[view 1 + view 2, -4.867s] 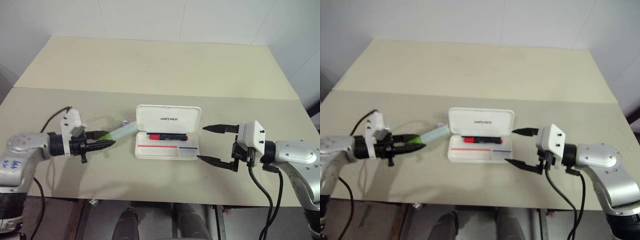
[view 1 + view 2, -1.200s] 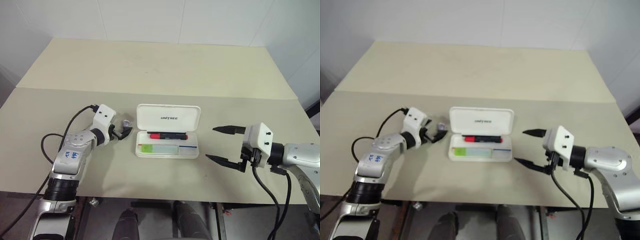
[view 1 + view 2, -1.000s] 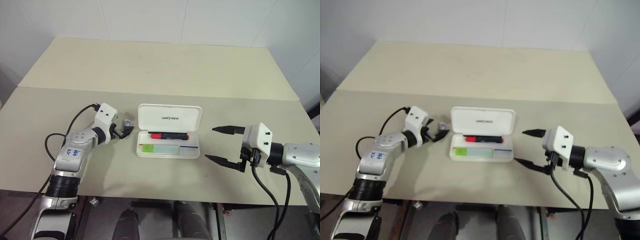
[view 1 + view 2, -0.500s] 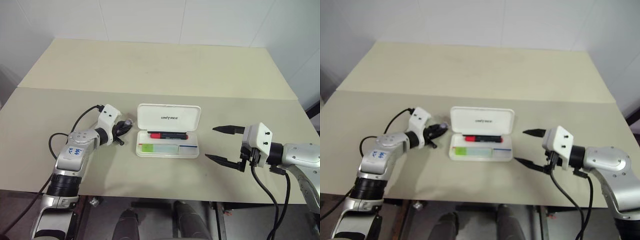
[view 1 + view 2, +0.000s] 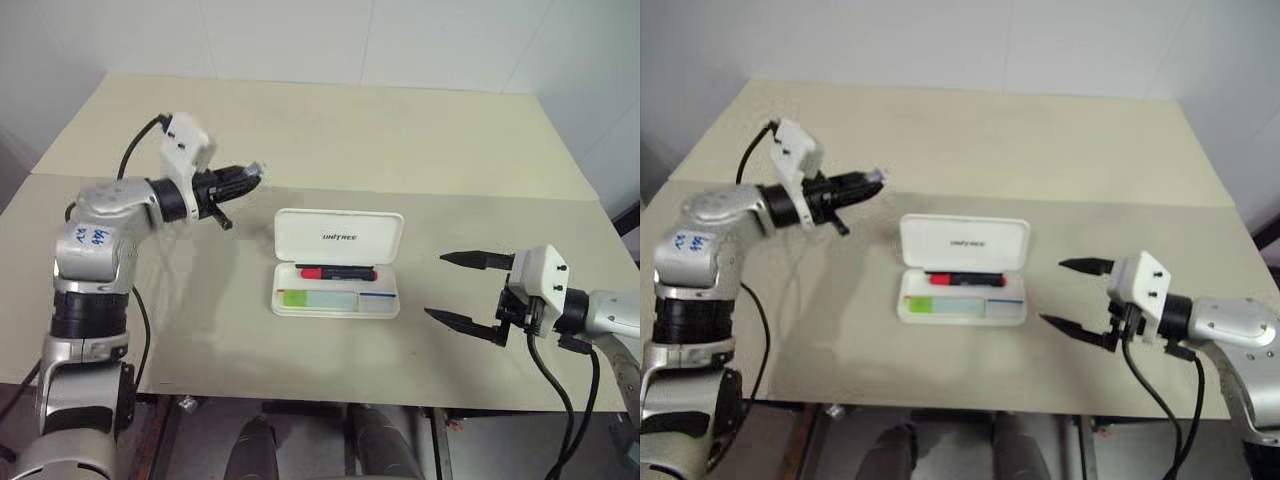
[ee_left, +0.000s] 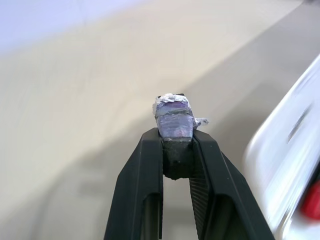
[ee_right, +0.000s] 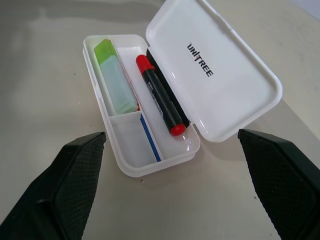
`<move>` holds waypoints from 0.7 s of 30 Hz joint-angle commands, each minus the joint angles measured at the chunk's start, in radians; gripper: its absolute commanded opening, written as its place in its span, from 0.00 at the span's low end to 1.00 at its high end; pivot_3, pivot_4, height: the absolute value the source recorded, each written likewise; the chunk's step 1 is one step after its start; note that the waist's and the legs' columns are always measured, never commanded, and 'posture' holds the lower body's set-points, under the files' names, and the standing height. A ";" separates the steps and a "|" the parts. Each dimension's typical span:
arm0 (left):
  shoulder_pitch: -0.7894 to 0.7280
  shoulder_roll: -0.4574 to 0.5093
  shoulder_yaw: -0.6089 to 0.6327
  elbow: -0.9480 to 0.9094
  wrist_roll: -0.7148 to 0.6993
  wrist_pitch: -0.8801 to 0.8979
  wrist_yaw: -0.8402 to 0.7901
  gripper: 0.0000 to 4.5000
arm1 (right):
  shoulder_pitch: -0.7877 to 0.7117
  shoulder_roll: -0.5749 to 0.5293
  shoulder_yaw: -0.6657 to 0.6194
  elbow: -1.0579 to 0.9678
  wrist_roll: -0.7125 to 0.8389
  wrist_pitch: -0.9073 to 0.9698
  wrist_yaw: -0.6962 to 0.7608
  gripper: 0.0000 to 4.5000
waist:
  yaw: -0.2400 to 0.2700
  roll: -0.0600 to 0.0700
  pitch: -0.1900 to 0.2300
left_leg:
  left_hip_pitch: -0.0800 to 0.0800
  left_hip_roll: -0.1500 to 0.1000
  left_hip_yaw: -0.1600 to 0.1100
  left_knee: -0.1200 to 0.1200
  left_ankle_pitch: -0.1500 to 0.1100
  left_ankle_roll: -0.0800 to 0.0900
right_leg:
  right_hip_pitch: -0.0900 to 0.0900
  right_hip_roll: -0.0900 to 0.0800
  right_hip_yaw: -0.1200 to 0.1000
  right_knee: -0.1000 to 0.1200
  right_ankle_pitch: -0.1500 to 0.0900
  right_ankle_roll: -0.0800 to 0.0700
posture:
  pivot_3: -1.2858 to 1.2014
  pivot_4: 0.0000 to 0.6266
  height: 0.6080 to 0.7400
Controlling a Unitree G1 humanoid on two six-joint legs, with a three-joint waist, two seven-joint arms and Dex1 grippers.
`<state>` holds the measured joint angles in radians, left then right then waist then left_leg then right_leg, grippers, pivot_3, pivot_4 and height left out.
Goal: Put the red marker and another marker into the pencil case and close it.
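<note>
Case [image 5: 337, 263] open, both markers in; lid stands at far side.
Our right gripper [image 5: 466, 291], jaws wide and empty, is nearer; left gripper [image 5: 243, 178] pinches a small grey piece [image 6: 173, 115].

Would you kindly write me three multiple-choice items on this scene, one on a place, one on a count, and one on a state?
1. Where does the red marker lie?
A. On the table beside the case
B. Inside the pencil case, in the compartment next to the lid
C. In the right gripper

2. How many markers lie in the case?
A. None
B. One
C. Two

3. What state is the left gripper in?
A. Shut on a small grey piece
B. Wide open and holding nothing
C. Shut on the green highlighter

Answers:
1 B: the right wrist view shows it in the case along the hinge side.
2 C: the green highlighter lies in the front compartment, the red marker behind it.
3 A: the left wrist view shows the piece pinched at the fingertips, above the table.
</note>
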<state>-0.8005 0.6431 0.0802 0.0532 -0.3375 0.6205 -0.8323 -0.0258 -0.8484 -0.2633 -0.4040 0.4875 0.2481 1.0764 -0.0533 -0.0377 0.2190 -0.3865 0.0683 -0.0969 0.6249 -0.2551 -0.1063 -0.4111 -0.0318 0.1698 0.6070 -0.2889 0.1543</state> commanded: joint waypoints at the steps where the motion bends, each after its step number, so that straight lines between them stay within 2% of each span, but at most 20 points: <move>1: -0.077 -0.014 -0.011 -0.070 -0.114 0.031 -0.114 0.09 | 0.004 0.018 -0.050 -0.003 0.036 -0.047 0.009 1.00 | 0.000 0.000 0.000 | 0.000 0.000 0.000 0.000 0.000 0.000 | 0.000 0.000 0.000 0.000 0.001 0.002 | 0.52 0.24 1.00; 4: -0.091 -0.039 -0.078 -0.147 -0.195 0.097 -0.208 0.09 | 0.004 0.024 -0.048 -0.002 0.031 -0.052 -0.006 1.00 | 0.000 0.000 0.000 | 0.000 0.000 0.000 -0.001 0.000 0.000 | 0.000 0.000 0.000 0.000 0.003 0.006 | 0.52 0.24 1.00; 9: -0.071 -0.116 -0.230 -0.224 -0.230 0.162 -0.262 0.09 | 0.032 0.025 -0.066 -0.015 0.016 -0.049 -0.035 1.00 | 0.001 0.000 0.000 | 0.000 0.000 0.000 -0.001 0.000 0.000 | 0.000 0.000 0.000 0.001 0.002 0.006 | 0.52 0.24 1.00; 15: -0.048 -0.150 -0.408 -0.190 -0.103 0.117 -0.251 0.09 | 0.117 0.024 -0.122 -0.059 0.018 -0.050 -0.065 1.00 | -0.001 0.000 0.000 | 0.000 0.000 0.000 0.002 0.000 0.001 | 0.000 0.000 0.000 0.001 -0.002 -0.002 | 0.52 0.24 1.00; 21: -0.064 -0.236 -0.482 -0.107 -0.024 0.070 -0.218 0.09 | 0.167 0.035 -0.138 -0.097 0.019 -0.048 -0.092 1.00 | -0.001 0.000 0.000 | 0.000 0.000 0.000 0.006 0.000 0.001 | 0.001 0.000 0.001 -0.001 -0.003 -0.005 | 0.52 0.24 1.00</move>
<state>-0.8471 0.4169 -0.3957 -0.0548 -0.3803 0.7165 -1.0549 0.1383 -0.8162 -0.3639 -0.4664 0.4963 0.2146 0.9967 -0.0546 -0.0377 0.2195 -0.3870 0.0679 -0.0964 0.6312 -0.2553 -0.1058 -0.4100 -0.0317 0.1709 0.6058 -0.2911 0.1492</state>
